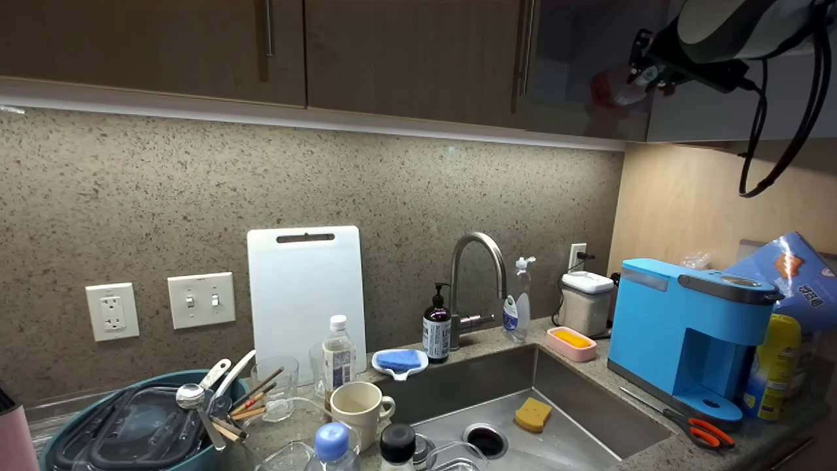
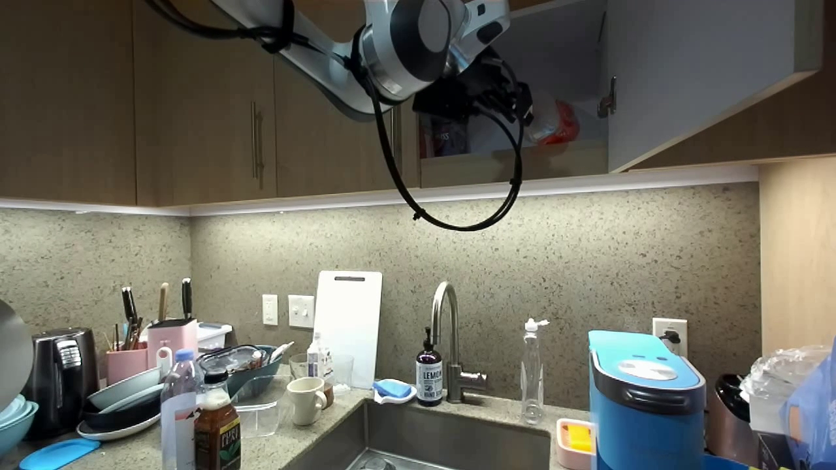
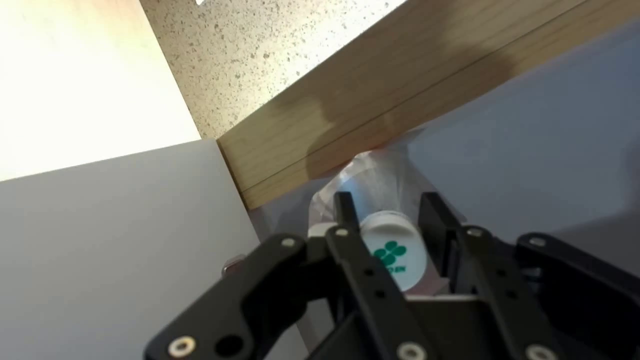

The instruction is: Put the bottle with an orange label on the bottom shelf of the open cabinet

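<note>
Wrist view gives us the claw (image 3: 387, 205) with its two black fingers (image 3: 344, 212) parted only as far as the white cap (image 3: 395, 250) between them, pinching the clear plastic bottle (image 2: 562, 124) by that end. The cap's flat top, printed with a green clover (image 3: 390, 253), faces back at us, so the bottle's mouth points toward the claw while the body runs on beyond the fingers. In both exterior views we find the bottle low in the opening of the cabinet (image 2: 562, 160), near its wooden bottom edge (image 3: 295, 130), with the orange-red label (image 1: 607, 86) farther from the claw than the clear shoulder (image 2: 541, 119). Its long axis leans well over, nearer level than upright, label end slightly the lower. We cannot tell how deep it sits or whether its far end touches the cabinet. Beside the opening we see the cabinet door (image 2: 705, 78) standing wide open.
</note>
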Robot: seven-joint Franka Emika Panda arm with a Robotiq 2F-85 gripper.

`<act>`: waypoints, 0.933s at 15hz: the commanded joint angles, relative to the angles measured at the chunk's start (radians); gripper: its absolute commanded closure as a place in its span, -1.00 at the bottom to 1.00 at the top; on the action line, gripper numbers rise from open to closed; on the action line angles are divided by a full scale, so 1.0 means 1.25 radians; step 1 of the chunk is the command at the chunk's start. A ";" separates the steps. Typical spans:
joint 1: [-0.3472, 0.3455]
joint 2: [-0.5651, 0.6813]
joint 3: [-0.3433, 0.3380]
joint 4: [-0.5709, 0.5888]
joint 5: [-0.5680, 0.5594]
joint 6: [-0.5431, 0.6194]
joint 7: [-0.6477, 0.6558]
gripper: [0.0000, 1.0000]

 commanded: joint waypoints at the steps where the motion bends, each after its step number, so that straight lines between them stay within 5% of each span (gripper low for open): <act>1: 0.119 0.011 -0.111 -0.007 0.086 0.013 -0.130 0.77; 6: 0.096 0.046 -0.122 0.045 0.063 0.082 -0.099 0.77; 14: 0.006 0.081 -0.057 0.062 -0.028 0.032 -0.064 0.77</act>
